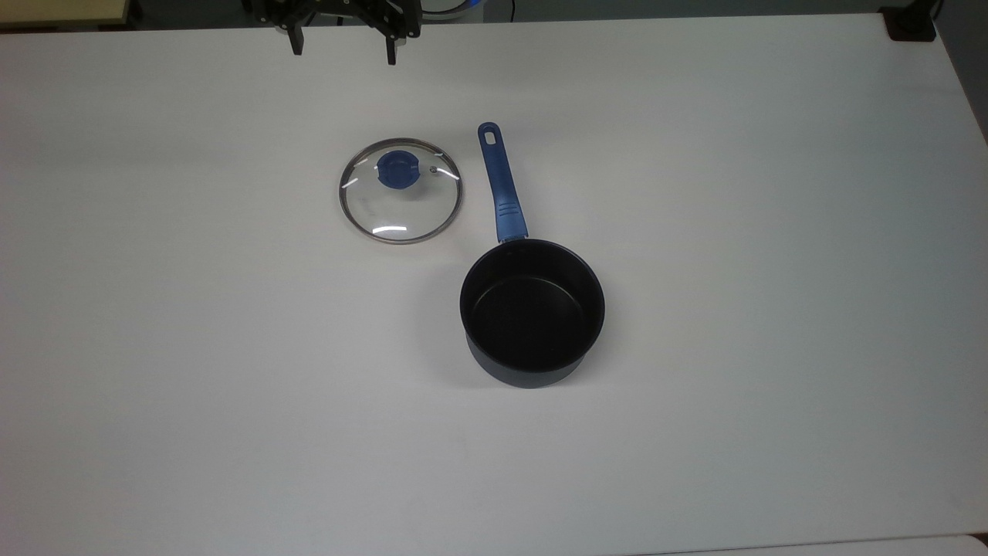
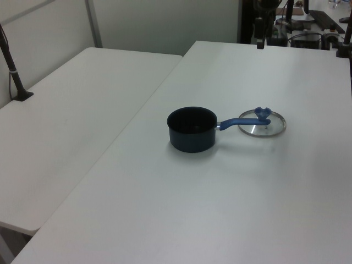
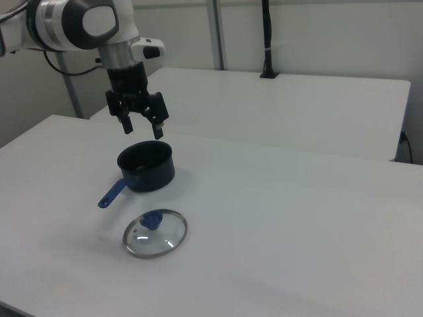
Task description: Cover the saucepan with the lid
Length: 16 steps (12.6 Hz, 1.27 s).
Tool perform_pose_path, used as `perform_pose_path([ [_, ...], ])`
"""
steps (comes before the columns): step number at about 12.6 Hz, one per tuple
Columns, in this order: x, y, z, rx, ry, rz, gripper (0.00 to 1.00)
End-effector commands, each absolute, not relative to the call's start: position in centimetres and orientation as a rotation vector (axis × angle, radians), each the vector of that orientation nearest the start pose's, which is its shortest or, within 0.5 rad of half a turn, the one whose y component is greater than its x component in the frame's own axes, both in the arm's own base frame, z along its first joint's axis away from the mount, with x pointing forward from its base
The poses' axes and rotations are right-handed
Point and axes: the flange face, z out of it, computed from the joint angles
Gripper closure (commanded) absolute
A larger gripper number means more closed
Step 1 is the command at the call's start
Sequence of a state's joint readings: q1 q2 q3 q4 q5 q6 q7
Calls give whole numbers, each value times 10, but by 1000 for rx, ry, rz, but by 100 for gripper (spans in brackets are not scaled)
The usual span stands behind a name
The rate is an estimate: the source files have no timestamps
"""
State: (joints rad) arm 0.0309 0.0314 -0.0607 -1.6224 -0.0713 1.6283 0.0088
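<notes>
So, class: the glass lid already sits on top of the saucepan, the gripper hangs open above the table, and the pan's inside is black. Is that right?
Not quite. The lid lies flat on the table beside the saucepan, next to its handle, as the top view shows. The rest stands: the gripper hangs open above the table, and the pan's inside is black.

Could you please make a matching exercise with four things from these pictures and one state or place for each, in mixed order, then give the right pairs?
Things
1. lid
2. saucepan
3. gripper
4. table

States or places
A. open, up in the air, holding nothing
B. white, carries both cooking things
C. lies flat, blue knob up
D. stands uncovered, black inside

Pairs: 1-C, 2-D, 3-A, 4-B
</notes>
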Motion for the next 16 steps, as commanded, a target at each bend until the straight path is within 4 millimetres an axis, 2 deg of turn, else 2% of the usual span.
perform_pose_path([
  [1,561,-31,594,-3213,9,49,0],
  [6,562,-33,592,-3210,13,54,0],
  [8,567,-32,583,-3211,12,68,0],
  [10,581,-31,548,-3210,1,110,0],
  [12,588,-32,499,-3207,-65,110,0],
  [16,567,-23,405,-3195,-149,186,0],
])
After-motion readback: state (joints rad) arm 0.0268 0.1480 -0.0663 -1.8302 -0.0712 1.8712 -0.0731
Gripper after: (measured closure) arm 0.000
